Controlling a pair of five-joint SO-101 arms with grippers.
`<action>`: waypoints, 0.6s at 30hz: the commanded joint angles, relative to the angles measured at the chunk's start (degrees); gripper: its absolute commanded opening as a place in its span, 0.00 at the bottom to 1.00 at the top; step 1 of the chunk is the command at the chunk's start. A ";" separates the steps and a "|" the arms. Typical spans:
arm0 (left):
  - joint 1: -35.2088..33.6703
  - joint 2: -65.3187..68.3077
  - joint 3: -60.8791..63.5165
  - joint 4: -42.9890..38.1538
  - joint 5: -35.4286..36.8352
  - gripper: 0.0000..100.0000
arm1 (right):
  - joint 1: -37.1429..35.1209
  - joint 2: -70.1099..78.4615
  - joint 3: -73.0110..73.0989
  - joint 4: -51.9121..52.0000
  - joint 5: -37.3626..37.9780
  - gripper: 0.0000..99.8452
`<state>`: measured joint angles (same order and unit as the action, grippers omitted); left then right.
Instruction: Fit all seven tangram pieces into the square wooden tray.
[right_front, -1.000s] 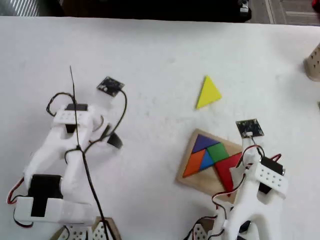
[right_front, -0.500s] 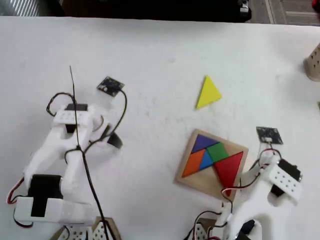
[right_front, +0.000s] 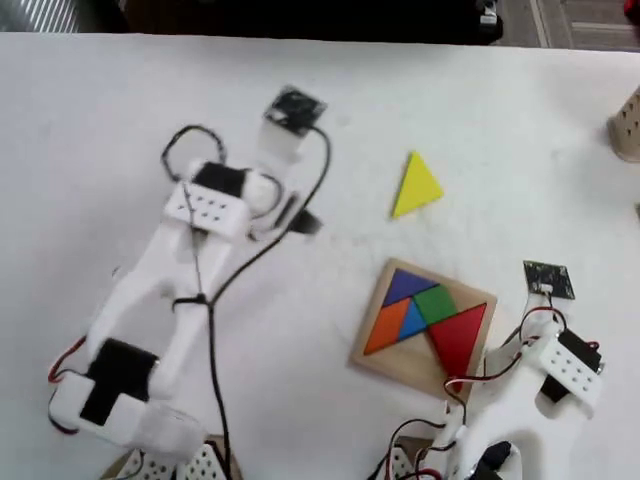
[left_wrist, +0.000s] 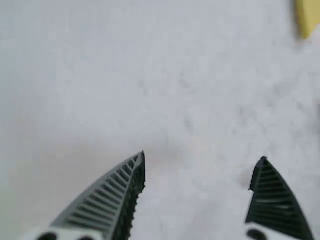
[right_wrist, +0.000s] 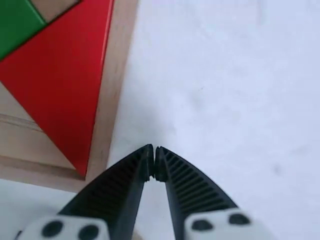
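Observation:
The square wooden tray (right_front: 400, 361) lies at front centre-right and holds purple, green, orange, blue and red pieces. Apart from it, farther back on the table, lies the yellow triangle (right_front: 415, 185). My left gripper (right_front: 297, 218) is open over bare table left of that triangle, nothing between its fingers. In the left wrist view the left gripper (left_wrist: 202, 159) faces white table, with the yellow triangle (left_wrist: 307, 17) at the frame's corner. My right gripper (right_wrist: 154, 151) is shut and empty, just outside the tray's rim (right_wrist: 117, 85) beside the red triangle (right_wrist: 55, 65). The right arm (right_front: 560, 365) sits right of the tray.
A tan pegged object (right_front: 628, 125) stands at the right edge of the table. Both arm bases sit at the front edge. A dark strip runs along the table's far side. White table spreads between the left gripper and the yellow triangle.
The left arm has swung back and to the right, toward the yellow triangle. The right arm drew off the tray toward the front right.

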<state>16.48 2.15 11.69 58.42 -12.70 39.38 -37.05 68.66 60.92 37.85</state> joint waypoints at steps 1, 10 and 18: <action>8.75 4.70 -13.80 1.85 0.88 0.33 | 0.13 -0.75 -0.09 -0.84 -0.18 0.02; 17.89 36.70 -53.89 4.66 0.70 0.33 | 0.04 -0.75 0.09 -0.84 -0.09 0.02; 16.22 66.51 -87.74 4.92 0.79 0.33 | 0.04 -0.75 0.09 -0.75 1.85 0.02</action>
<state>33.10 61.41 -61.80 63.34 -12.53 39.38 -37.05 69.10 60.66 38.64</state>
